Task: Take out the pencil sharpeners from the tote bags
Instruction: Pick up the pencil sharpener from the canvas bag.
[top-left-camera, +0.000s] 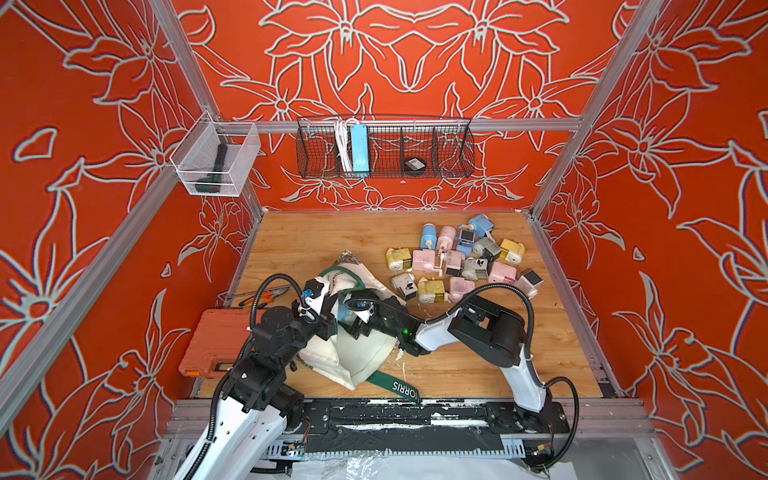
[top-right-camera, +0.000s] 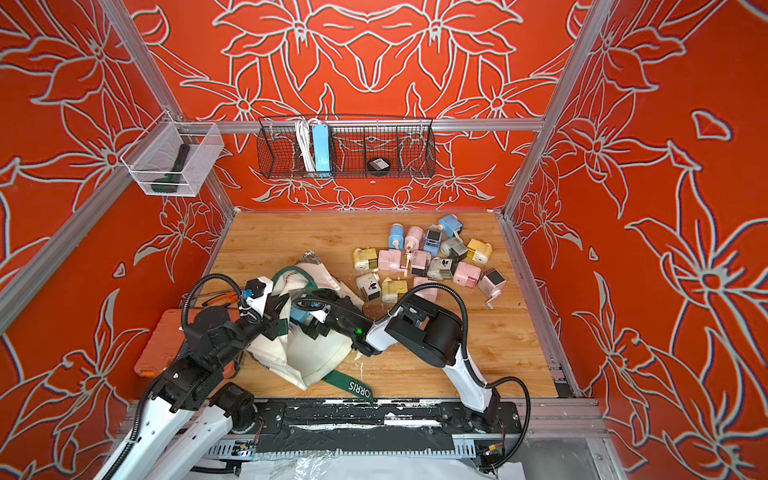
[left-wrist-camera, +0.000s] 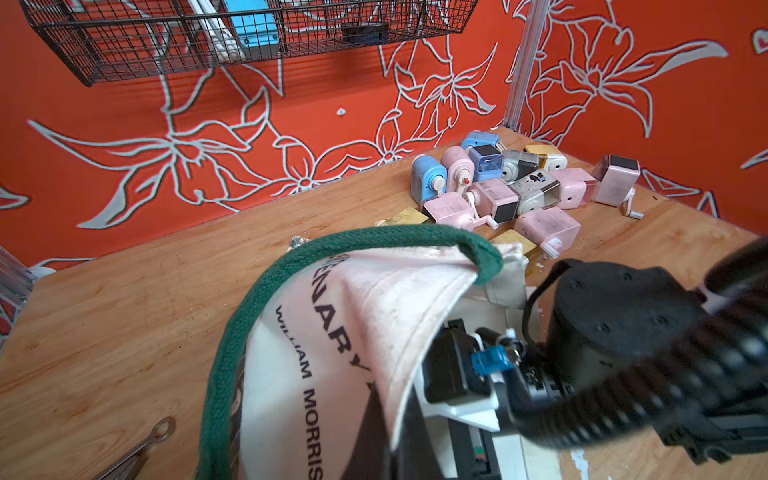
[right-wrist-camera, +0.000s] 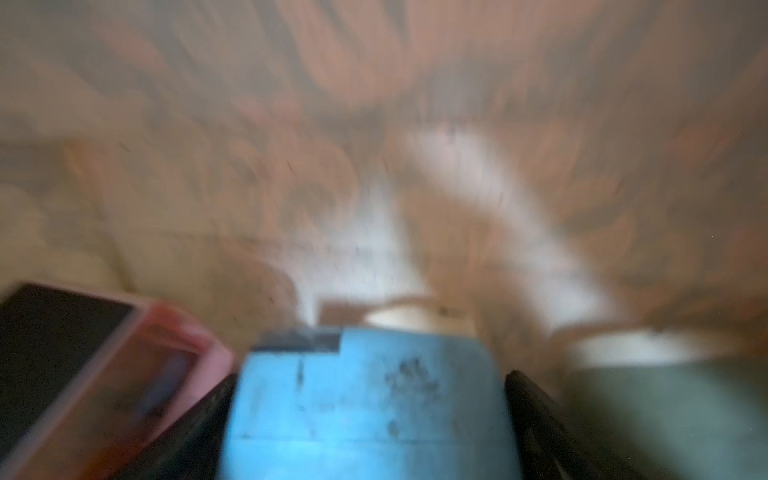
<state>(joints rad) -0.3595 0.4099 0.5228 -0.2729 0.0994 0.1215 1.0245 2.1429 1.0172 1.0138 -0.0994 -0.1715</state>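
Reaching into cream canvas tote bag (top-left-camera: 365, 353), right hand (right-wrist-camera: 371, 376) spread wide astride blue plastic pencil sharpener (right-wrist-camera: 361, 407); left hand (top-left-camera: 327, 329) clamped on tote rim.

We count fifteen boxy plastic crank pencil sharpeners (top-left-camera: 453, 262) loose on the wooden tabletop (top-left-camera: 316, 241): six pink, three blue, three yellow and three grey or white. Inside the one cream canvas tote bag (top-left-camera: 363, 351), the right wrist view shows three more: one blue sharpener (right-wrist-camera: 365, 399), one pink sharpener (right-wrist-camera: 124, 357) and one grey-green sharpener (right-wrist-camera: 673, 407). We also count one orange plastic case (top-left-camera: 216, 340), one black wire basket (top-left-camera: 453, 149), one clear mesh bin (top-left-camera: 245, 153) and one blue power strip (top-left-camera: 359, 149).
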